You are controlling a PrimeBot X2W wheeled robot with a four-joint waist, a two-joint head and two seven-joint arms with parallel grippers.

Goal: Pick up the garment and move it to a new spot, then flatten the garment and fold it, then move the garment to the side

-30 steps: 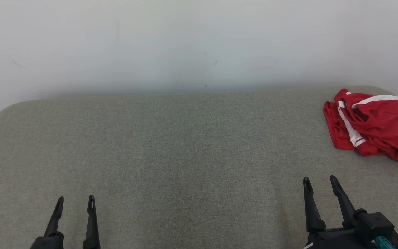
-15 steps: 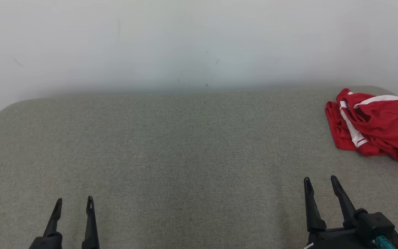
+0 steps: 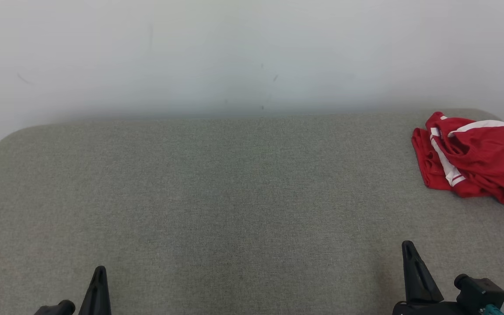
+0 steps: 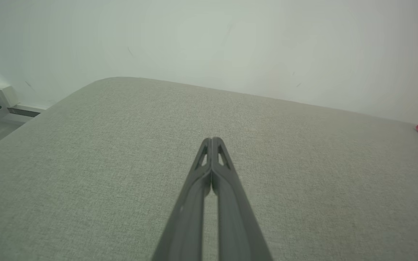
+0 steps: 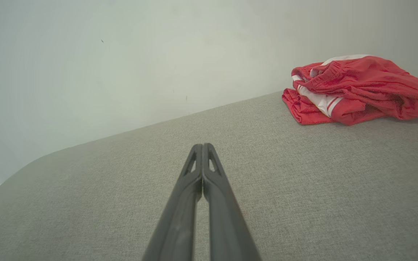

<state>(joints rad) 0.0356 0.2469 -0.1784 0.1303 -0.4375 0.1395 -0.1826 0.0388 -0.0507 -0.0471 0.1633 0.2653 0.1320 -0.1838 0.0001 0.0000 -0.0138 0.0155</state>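
The left pincer (image 3: 99, 271) is now closed. Where two dark fingers (image 4: 230, 217) stood spread at the lower left of the head view, a single joined tip shows, and it sits lower in the frame, nearer the bottom edge. The right pincer (image 3: 408, 245) at the lower right does the same: it is shut into one point and sits lower, with less of its dark body above the edge.

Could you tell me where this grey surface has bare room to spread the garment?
Bare: the grey surface from its left edge across the middle, up to the red garment. Crowded: only that far right corner.
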